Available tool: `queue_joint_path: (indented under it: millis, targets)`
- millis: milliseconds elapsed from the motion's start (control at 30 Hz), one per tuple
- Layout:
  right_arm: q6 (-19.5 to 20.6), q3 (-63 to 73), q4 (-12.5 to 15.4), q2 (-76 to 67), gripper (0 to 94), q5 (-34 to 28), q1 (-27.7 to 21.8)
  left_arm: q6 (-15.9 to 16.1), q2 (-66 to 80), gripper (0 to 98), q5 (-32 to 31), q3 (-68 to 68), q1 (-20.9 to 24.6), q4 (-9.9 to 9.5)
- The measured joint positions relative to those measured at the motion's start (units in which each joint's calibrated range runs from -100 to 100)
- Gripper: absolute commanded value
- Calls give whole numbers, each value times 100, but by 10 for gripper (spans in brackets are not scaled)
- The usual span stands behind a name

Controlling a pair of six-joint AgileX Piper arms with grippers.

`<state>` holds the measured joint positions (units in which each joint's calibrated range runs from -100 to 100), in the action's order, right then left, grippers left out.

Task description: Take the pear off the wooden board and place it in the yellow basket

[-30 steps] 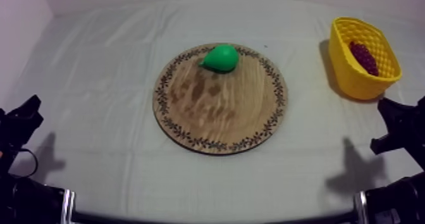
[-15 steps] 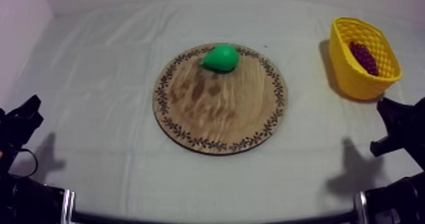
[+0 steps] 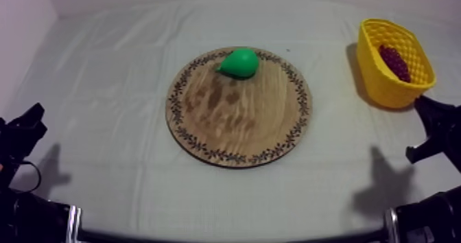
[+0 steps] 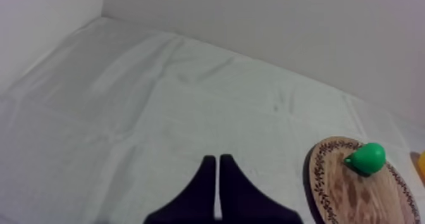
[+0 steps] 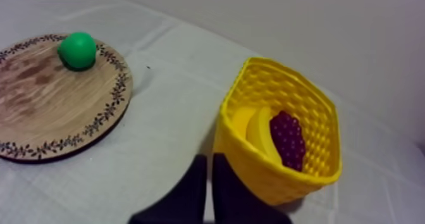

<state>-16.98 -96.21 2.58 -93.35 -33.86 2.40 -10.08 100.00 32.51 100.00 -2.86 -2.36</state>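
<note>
A green pear (image 3: 240, 63) lies on the far part of the round wooden board (image 3: 239, 122), close to its patterned rim; it also shows as the pear (image 4: 369, 157) and the pear (image 5: 77, 50). The yellow basket (image 3: 374, 67) stands at the right, holding a bunch of dark red grapes (image 3: 394, 62) and, in the right wrist view, a banana (image 5: 256, 128). My left gripper (image 4: 217, 169) is shut, raised at the left over bare cloth, far from the board. My right gripper (image 5: 208, 169) is shut, just in front of the basket (image 5: 253, 166).
Grey-white cloth covers the table, with open room left of the board and between the board (image 5: 38, 119) and the basket. A pale wall runs along the far edge and the left side.
The right arm has shifted slightly upward. The pear, board and left arm have not moved.
</note>
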Motion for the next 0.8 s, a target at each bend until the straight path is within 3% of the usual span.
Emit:
queue_joint_path:
  millis: [400, 800]
  targets:
    - [-377, 2108, 135, 1896, 7, -322, 122, 0, 0, 1, 0, 0, 0, 0]
    - [-630, 4922, 84, 4446, 7, -1451, 369, 0, 0, 1, 0, 0, 0, 0]
